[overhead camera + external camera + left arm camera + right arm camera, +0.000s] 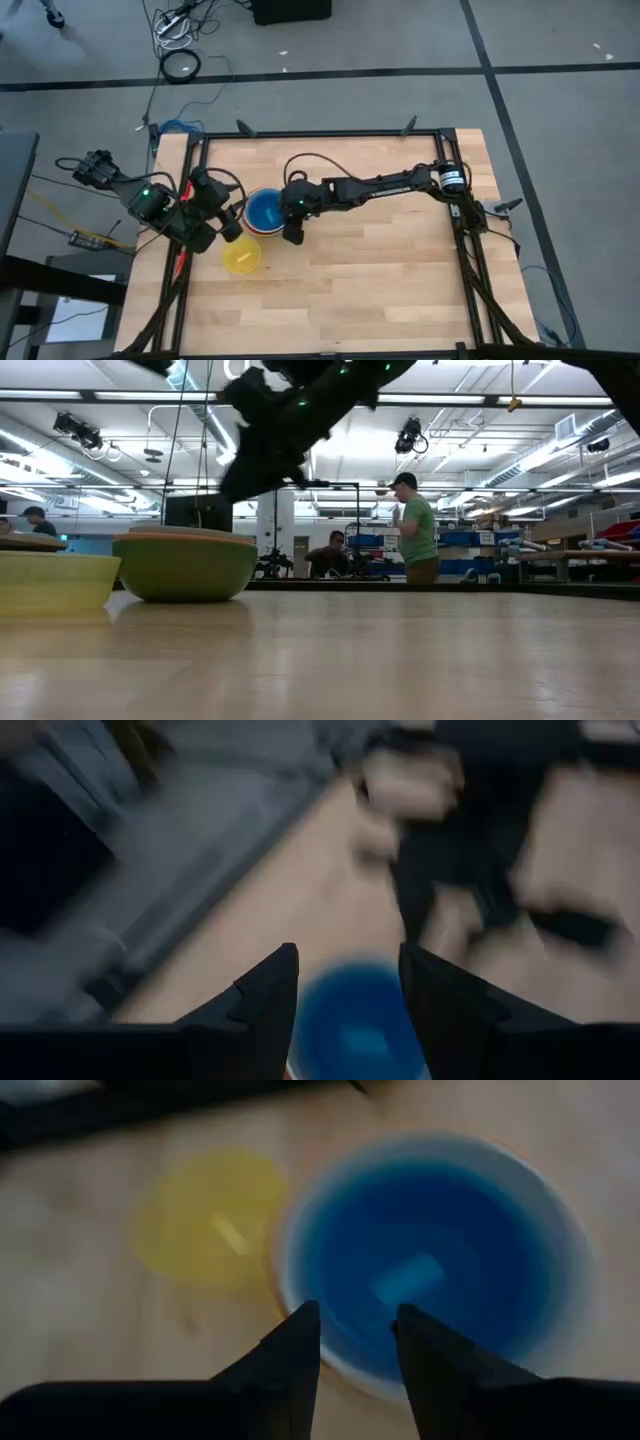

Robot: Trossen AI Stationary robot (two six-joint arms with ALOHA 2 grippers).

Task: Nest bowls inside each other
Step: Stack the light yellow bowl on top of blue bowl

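Observation:
A stack of bowls (263, 212) stands left of the table's middle, a blue bowl (430, 1260) on top inside a white one (287, 1285). In the low view its sage green bowl (185, 570) rests on the table, with an orange rim (185, 536) above it. A yellow bowl (241, 256) stands alone just nearer, upright on the wood. My right gripper (357, 1320) is open above the stack's near right rim, in the high view (292, 234). My left gripper (348, 970) is open at the stack's left, looking down toward the blue bowl (355, 1020).
Bare wood (400, 270) spreads to the right of and nearer than the bowls. A black frame (320, 133) runs round the table's edges. Cables lie on the floor beyond. In the low view people (415, 530) stand in the room behind the table.

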